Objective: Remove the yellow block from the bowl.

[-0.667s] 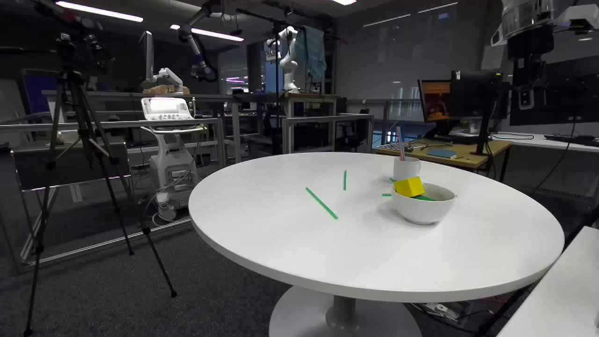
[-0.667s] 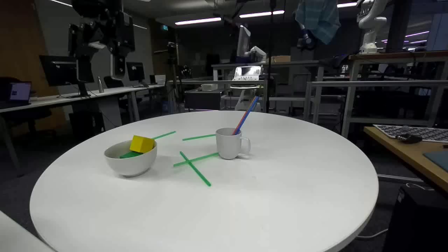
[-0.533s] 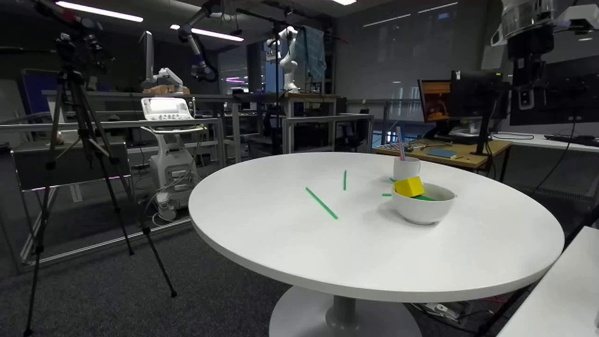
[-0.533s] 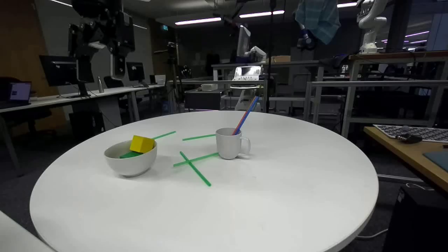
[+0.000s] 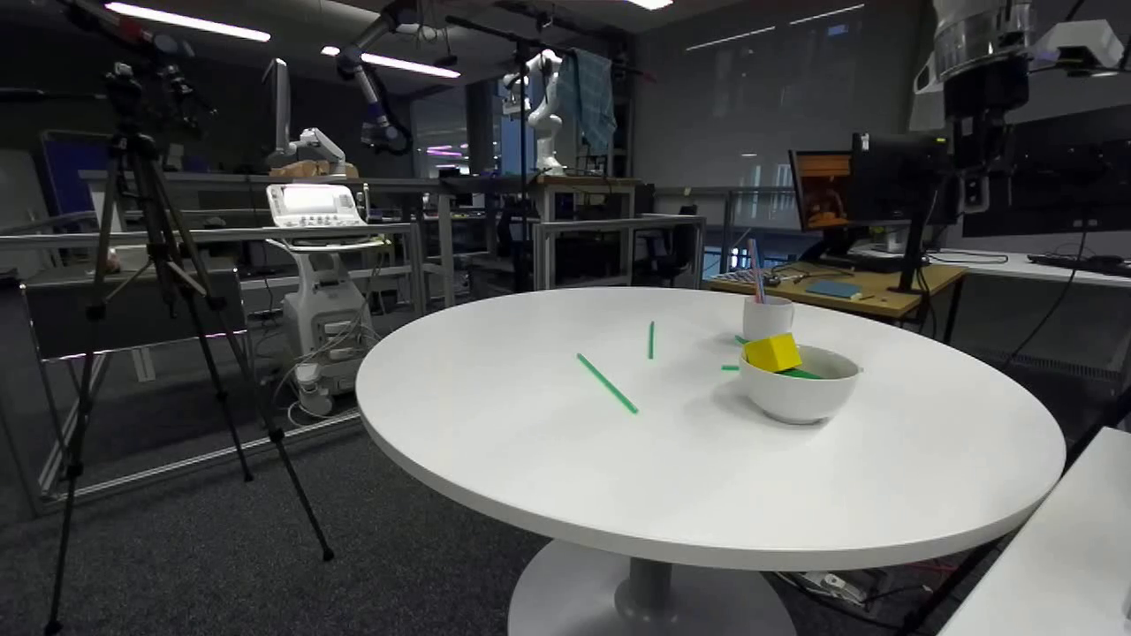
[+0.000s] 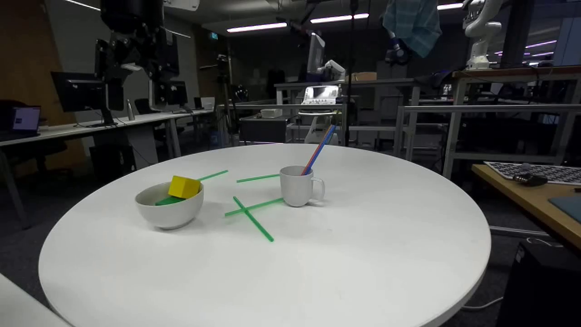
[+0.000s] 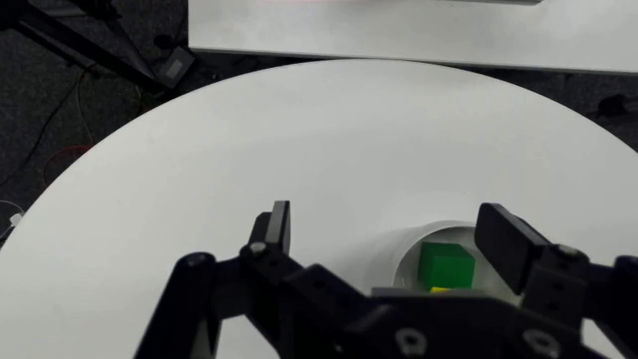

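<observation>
Yellow block (image 6: 184, 187): sat tilted inside the white bowl (image 6: 169, 213), its top above the rim; my wrist view caught only a sliver of it.
Gripper (image 6: 136, 100): I had it spread wide, above the round white table (image 6: 363, 254), well apart from the yellow block.
Green block (image 7: 446, 264): lay in the white bowl too, lower than the yellow block.
White mug (image 6: 295, 188): stood upright near the white bowl, blue and red straws (image 6: 322, 145) leaning in it.
Green straws (image 6: 259, 225): lay scattered, two crossed near the mug.
</observation>
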Controlling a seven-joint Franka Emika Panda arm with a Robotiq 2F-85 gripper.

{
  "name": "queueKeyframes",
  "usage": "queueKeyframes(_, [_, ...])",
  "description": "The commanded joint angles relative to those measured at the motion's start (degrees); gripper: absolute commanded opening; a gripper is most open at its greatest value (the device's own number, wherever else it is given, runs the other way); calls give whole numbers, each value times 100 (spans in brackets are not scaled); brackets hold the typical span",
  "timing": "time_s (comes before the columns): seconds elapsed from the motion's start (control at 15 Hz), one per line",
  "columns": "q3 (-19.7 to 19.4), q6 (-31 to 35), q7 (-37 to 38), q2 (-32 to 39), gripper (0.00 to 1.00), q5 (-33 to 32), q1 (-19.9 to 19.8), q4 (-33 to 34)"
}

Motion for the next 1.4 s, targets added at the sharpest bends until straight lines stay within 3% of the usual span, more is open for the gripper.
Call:
queueKeyframes(0.0, [-83, 266, -247, 296, 100, 272, 213, 74])
queueKeyframes(0.73, [-101, 289, -1851, 1283, 100, 1593, 984, 349])
queueKeyframes(1.33, [247, 1855, -1872, 2573, 100, 1741, 1081, 944])
